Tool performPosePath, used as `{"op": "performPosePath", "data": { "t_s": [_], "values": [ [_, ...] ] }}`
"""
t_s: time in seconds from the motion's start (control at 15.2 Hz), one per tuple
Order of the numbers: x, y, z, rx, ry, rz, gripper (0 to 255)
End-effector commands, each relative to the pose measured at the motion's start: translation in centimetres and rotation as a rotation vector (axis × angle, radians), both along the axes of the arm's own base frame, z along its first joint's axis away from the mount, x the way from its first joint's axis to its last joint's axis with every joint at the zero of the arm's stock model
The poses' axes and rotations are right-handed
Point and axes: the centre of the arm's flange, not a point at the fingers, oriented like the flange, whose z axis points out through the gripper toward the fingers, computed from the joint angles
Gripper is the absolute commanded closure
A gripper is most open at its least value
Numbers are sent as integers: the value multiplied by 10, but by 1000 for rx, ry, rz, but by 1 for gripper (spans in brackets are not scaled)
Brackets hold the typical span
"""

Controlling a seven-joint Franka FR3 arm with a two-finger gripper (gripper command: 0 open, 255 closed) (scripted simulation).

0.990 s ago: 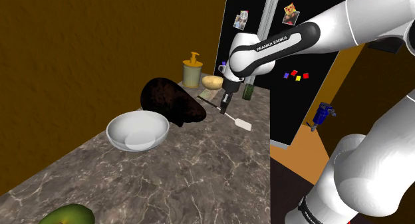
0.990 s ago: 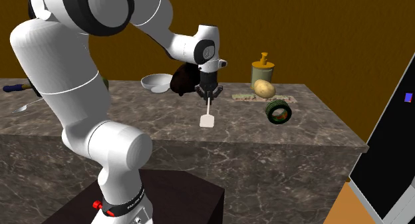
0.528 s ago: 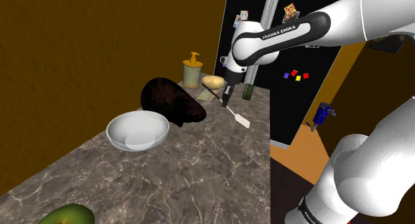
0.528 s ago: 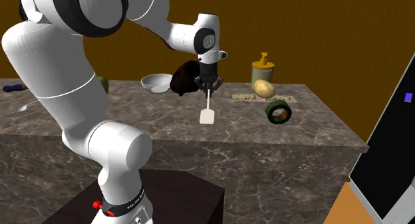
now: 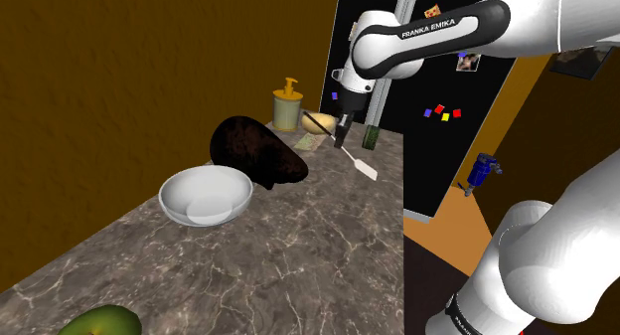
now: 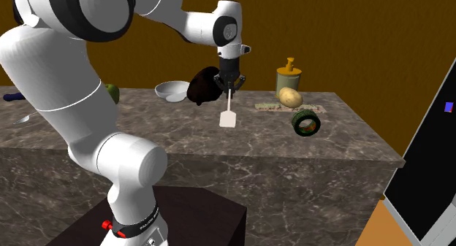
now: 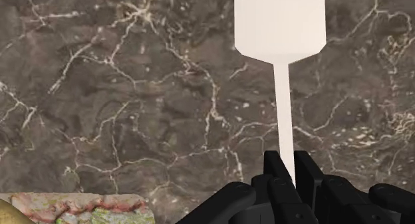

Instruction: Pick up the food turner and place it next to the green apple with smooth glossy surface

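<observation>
The claw [image 5: 341,136] is pinching the food turner [image 5: 364,168] partway along its thin handle, its fingers pressing flat against either side in the wrist view. The turner is hanging slanted, its blade pointing toward 5 o'clock in the shoulder view and seemingly clear of the bench [image 5: 298,253], while the handle's other end is sticking out past the claw toward 10 o'clock.

Drawn white with a black handle end, with a slim stem and a flat blade, the turner is probably light and stiff, not fragile. The smooth, narrow handle is likely giving the fingers little to bite on, so the blade may be prone to swivelling in the pinch. A hold nearer the blade would probably be steadying it better.

The bench is dark, veined stone, looking hard and slick, so a released turner is likely to slide rather than settle. The green apple [image 5: 99,321] is lying well apart, at about 8 o'clock from the turner, near the picture's edge. A white bowl [image 5: 206,196] and a dark brown lump [image 5: 256,152] are sitting between them. Brown walls are closing in the room, and a dark panel with small magnets [image 5: 442,112] is standing at 3 o'clock.
</observation>
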Motion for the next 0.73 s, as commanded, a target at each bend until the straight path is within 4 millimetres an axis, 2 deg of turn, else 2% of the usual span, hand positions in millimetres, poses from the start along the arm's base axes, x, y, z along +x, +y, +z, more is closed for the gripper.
{"op": "performPosePath", "data": {
  "t_s": [0.0,0.66],
  "values": [
    [1,1,11,0,0,0,255],
    [1,1,64,0,0,0,255]
  ]
}}
